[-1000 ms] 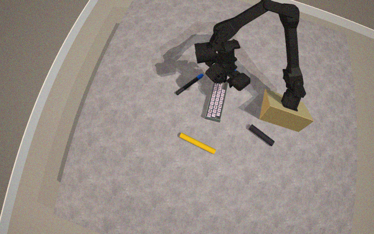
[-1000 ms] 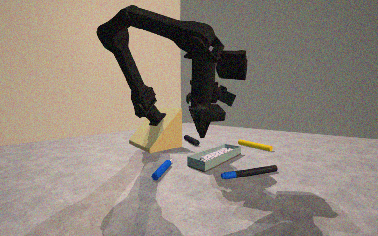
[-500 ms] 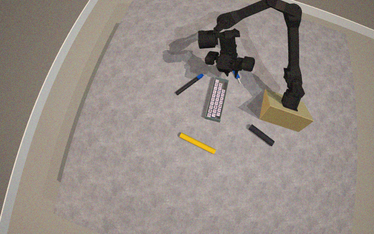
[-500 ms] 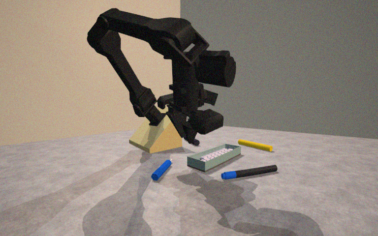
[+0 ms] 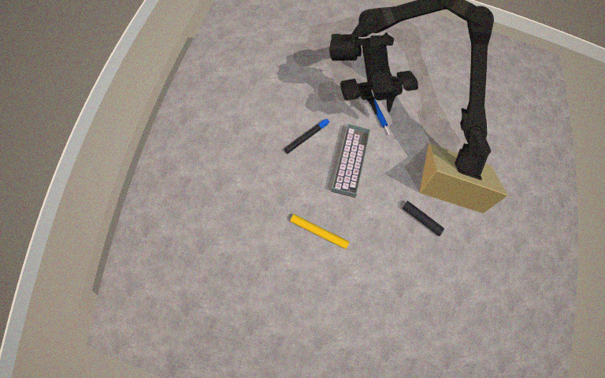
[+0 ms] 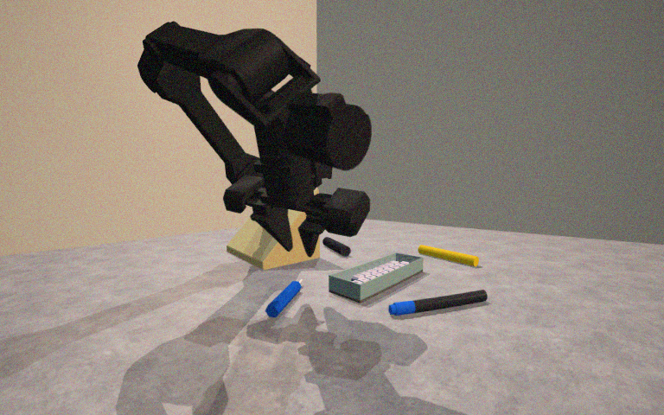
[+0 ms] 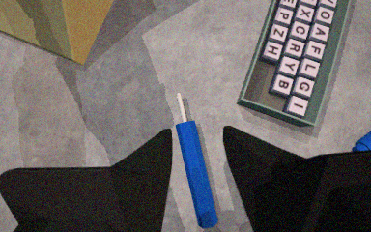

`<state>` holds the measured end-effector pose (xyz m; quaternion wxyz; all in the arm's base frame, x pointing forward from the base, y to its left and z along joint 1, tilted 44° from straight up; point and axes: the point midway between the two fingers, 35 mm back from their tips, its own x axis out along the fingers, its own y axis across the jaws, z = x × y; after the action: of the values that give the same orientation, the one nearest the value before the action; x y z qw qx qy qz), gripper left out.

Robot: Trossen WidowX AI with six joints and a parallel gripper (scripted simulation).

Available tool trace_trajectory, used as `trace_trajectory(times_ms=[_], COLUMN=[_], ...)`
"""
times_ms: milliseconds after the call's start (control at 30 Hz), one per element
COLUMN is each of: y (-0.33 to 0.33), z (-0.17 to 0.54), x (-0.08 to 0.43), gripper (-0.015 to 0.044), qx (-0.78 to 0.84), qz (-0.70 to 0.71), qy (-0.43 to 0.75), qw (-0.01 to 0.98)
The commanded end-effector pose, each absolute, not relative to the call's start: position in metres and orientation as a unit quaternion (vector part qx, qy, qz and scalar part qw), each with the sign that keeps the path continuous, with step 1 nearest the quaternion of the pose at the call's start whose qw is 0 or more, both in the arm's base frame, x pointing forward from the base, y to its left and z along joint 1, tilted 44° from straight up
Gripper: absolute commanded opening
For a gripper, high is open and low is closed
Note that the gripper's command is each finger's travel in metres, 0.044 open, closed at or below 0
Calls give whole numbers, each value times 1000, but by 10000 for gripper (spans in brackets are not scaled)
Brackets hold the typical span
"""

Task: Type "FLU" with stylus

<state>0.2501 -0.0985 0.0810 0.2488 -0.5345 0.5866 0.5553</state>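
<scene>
The blue stylus with a thin white tip lies on the desk. My gripper is partly open and empty above it. In the wrist view the stylus lies lengthwise between the two fingers, nearer the left one, with its tip pointing away up the picture. The keyboard, in a green tray, is beside the stylus. The F key and L key show in the wrist view; the U key is outside that view.
A black marker with a blue end lies beyond the keyboard. A yellow stick and a short black cylinder lie further off. The arm stands on a tan wedge block.
</scene>
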Motion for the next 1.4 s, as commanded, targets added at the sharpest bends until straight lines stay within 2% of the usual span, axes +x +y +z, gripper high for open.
trace_trajectory(times_ms=[0,1367], y=[-114,-127], z=[98,81], x=[246,247], gripper=[150,150], qx=[-558,-558], qz=[623,623], qy=[506,507], qw=[210,210])
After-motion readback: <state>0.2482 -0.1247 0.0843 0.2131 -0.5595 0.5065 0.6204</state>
